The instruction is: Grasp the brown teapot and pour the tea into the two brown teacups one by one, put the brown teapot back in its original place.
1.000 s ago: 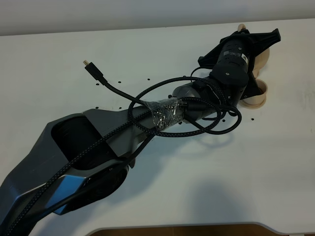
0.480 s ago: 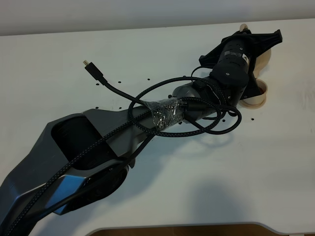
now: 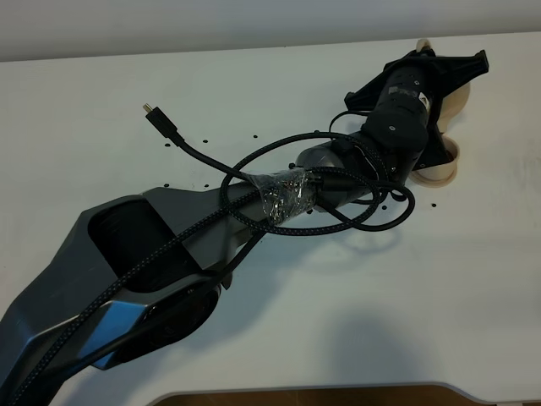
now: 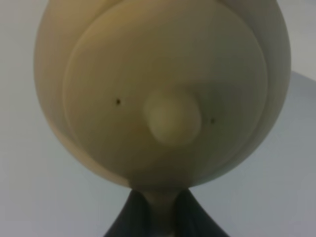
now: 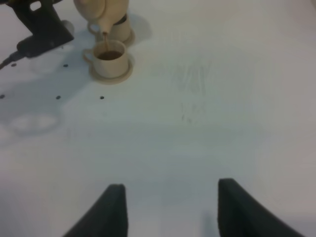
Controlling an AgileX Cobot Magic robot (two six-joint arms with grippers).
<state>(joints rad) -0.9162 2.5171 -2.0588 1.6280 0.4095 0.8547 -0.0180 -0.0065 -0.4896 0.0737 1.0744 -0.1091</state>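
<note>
The brown teapot fills the left wrist view, lid knob towards the camera. My left gripper is shut on its loop handle. In the exterior view the left gripper reaches to the far right and covers most of the teapot. In the right wrist view the tilted teapot pours a thin stream into a teacup holding brown tea on its saucer. The second teacup stands just behind it. One teacup shows in the exterior view. My right gripper is open, empty, far from them. The teapot's saucer is not visible.
The left arm and its looped black cables stretch across the white table. A loose cable plug sticks out at the far left. Small dark marks dot the tabletop.
My left gripper and the teapot have shifted slightly to the right. The right gripper has no earlier frame.
</note>
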